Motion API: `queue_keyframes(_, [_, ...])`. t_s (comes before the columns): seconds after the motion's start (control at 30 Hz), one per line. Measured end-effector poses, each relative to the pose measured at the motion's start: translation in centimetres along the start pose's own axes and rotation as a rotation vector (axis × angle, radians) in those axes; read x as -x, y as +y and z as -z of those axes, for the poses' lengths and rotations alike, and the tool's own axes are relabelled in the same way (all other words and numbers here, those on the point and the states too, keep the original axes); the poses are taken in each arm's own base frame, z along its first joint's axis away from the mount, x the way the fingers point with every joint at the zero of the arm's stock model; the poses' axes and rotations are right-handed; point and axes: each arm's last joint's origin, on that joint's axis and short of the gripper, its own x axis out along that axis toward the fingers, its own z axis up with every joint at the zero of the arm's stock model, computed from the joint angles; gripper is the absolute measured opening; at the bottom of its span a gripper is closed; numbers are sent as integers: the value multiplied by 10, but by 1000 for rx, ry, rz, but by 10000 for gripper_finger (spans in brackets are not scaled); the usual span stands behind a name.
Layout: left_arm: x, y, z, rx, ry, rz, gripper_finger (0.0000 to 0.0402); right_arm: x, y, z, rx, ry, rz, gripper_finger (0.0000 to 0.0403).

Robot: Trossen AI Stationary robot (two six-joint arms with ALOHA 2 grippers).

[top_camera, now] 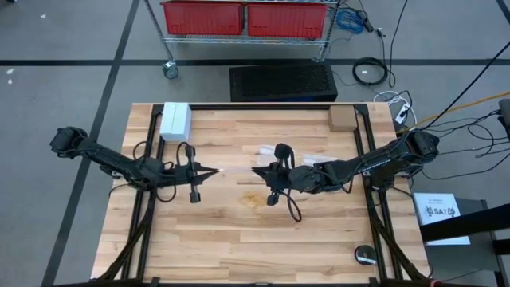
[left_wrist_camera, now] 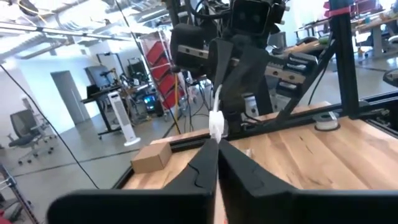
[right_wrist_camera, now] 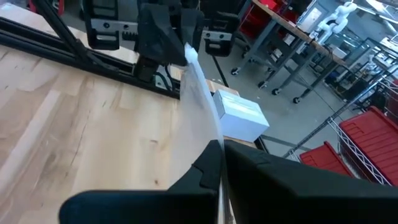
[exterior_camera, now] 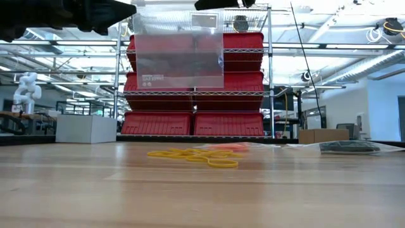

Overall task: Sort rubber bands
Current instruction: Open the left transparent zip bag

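Rubber bands (exterior_camera: 197, 154), mostly yellow with a hint of orange at the far edge, loose in a small tangle on the wooden table (top_camera: 319, 239), not yet sorted and touched by neither arm. Directly above the tangle, a clear plastic bag (exterior_camera: 179, 54) hanging upright and stretched flat, well apart from the bands. Pinched at one upper corner by the left gripper (top_camera: 215, 171), fingers pressed together on the film, and at the other by the right gripper (top_camera: 255, 170), likewise clamped on the plastic; both poised just beyond the tangle, tips facing each other. Judged from the pose: held taut between two grips to keep the mouth reachable for bands still to go in, though whether that mouth is parted cannot be told. Just behind the tangle, more clear film (exterior_camera: 253, 146) flat on the wood, seemingly spare bags awaiting their own colour. Farther behind the tangle, a white box (top_camera: 175, 119) at one back corner and a small cardboard box (top_camera: 341, 118) at the other, parked out of the working area. Beyond those, red bins (top_camera: 243, 17) on a wire rack. As for writing: a few printed lines low on the hanging bag, too small to read; on a white sheet (top_camera: 441, 211) off to the right-arm side of the tangle, bold marks that look like "SA7", not certain.
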Motion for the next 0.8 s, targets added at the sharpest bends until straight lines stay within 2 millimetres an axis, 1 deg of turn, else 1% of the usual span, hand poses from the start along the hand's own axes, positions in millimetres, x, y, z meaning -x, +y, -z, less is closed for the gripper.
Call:
queue_keyframes(0.07, [0,0,-1,1,-2,-1,7,0,0,0,0,1,0,0])
queue_keyframes(0.23, [-3,2,-8,8,-19,-6,6,0,0,0,-3,3,-1,0])
queue_keyframes(0.37, [-3,0,-4,-11,19,11,4,0,0,1,-45,9,-2,6])
queue_keyframes(0.47, [-3,-2,3,-70,86,44,3,0,0,1,-69,9,-2,28])
queue_keyframes(0.57, [-2,-5,8,-100,130,92,2,-1,0,1,-84,7,-9,59])
queue_keyframes(0.7, [-4,-6,12,-108,145,130,2,-4,-3,2,-139,-22,-125,97])
queue_keyframes(0.8, [-7,-6,17,-104,170,131,1,-14,-4,4,-192,-56,-161,115])
